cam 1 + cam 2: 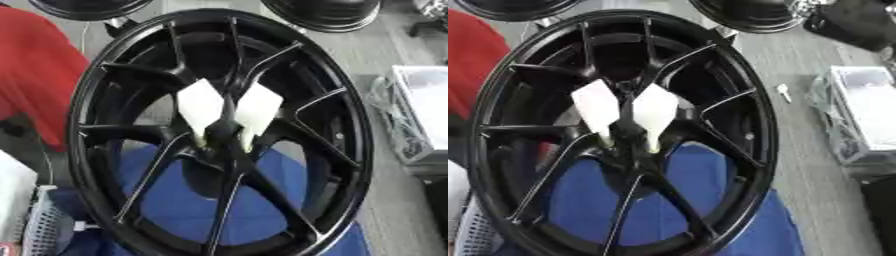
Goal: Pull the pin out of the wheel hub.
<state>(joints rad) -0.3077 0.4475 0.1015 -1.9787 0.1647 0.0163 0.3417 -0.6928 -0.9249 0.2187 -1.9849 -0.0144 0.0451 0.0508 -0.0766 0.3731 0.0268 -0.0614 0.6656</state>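
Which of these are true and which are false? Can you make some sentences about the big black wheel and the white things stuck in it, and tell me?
1. Two white diamond-shaped pins sit side by side near the middle of the big black spoked wheel hub. True.
2. A robot hand is holding one pin. False: no hand holds a pin in either view.
3. Blue cloth shows through the lower spokes. True.
4. The wheel hub is bright red. False: it is black; something red lies behind its left side.
5. More black wheels sit beyond the top edge. True.
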